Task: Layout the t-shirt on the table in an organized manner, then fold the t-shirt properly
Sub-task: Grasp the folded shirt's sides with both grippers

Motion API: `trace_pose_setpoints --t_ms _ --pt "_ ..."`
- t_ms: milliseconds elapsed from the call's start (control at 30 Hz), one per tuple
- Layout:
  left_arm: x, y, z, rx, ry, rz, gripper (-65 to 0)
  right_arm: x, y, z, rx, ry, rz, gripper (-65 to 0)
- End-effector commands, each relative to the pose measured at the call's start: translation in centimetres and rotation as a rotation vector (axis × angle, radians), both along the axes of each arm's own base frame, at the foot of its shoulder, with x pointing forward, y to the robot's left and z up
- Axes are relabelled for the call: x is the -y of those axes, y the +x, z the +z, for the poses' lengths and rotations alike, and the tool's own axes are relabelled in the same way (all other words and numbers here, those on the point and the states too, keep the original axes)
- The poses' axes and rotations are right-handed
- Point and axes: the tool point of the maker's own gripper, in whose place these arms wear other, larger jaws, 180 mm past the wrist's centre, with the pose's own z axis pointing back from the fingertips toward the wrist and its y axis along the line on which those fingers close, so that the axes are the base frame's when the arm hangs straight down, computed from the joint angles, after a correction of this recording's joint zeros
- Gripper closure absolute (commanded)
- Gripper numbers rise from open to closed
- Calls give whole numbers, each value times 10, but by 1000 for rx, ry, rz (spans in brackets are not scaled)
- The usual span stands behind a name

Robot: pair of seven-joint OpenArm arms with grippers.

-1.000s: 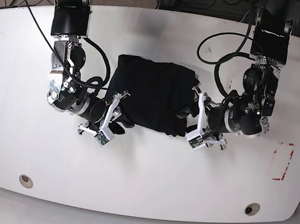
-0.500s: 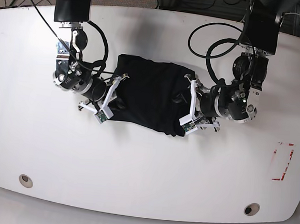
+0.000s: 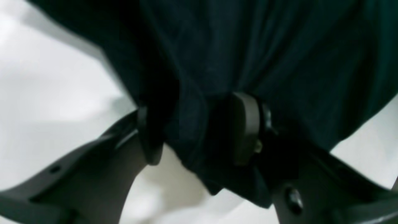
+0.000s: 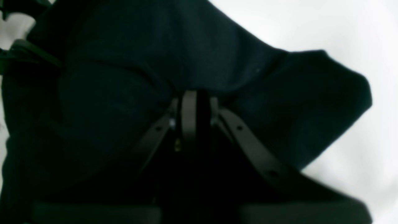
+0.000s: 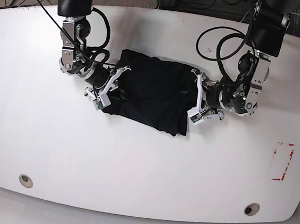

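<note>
The black t-shirt (image 5: 152,89) lies bunched in a rough rectangle on the white table (image 5: 145,169), between my two arms. My right gripper (image 5: 115,86) is at its left edge. In the right wrist view that gripper (image 4: 196,105) is shut, its tips pinching a fold of the t-shirt (image 4: 124,62). My left gripper (image 5: 191,97) is at the cloth's right edge. In the left wrist view its jaws (image 3: 199,130) stand fairly wide, with part of the t-shirt (image 3: 248,46) between them. The shirt's neck and label are hidden.
A red-marked rectangle (image 5: 283,161) is on the table at the right. Two round grommet holes (image 5: 25,180) (image 5: 251,209) sit near the front edge. Black cables (image 5: 218,42) loop over the far side of the table behind both arms.
Both arms have moved away from the front edge toward the far side, while the shirt has stayed roughly where it lay. The right gripper has closed on the cloth.
</note>
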Motion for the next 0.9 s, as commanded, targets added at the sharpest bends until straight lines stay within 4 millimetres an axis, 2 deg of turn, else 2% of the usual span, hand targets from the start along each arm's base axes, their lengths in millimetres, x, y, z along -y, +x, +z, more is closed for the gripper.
trace_pose_setpoints --t_ms 0,67,200,300,433,500,633,767,867 --pt "-4 17 14 49 22 0 -300 4 8 13 40 -31 12 -46" --pt "-3 21 22 74 18 -4 -300 2 12 28 76 -44 25 -46" --pt "-2 29 41 135 9 -1 -300 11 17 60 123 -134 33 -48" --pt "-8 33 51 156 30 7 -300 19 16 78 135 -209 36 -48" --pt "-18 37 59 166 58 30 -300 17 12 104 168 -283 46 -48" --pt "-18 39 65 184 54 33 -300 19 6 110 171 -312 45 -48" --pt "-18 41 71 205 50 35 -300 9 -7 115 161 -313 47 -48" --pt "-20 40 70 202 49 41 -300 -2 -20 102 109 -285 49 -48" --pt "-21 40 70 201 50 43 -300 -9 -31 84 51 -254 56 -48"
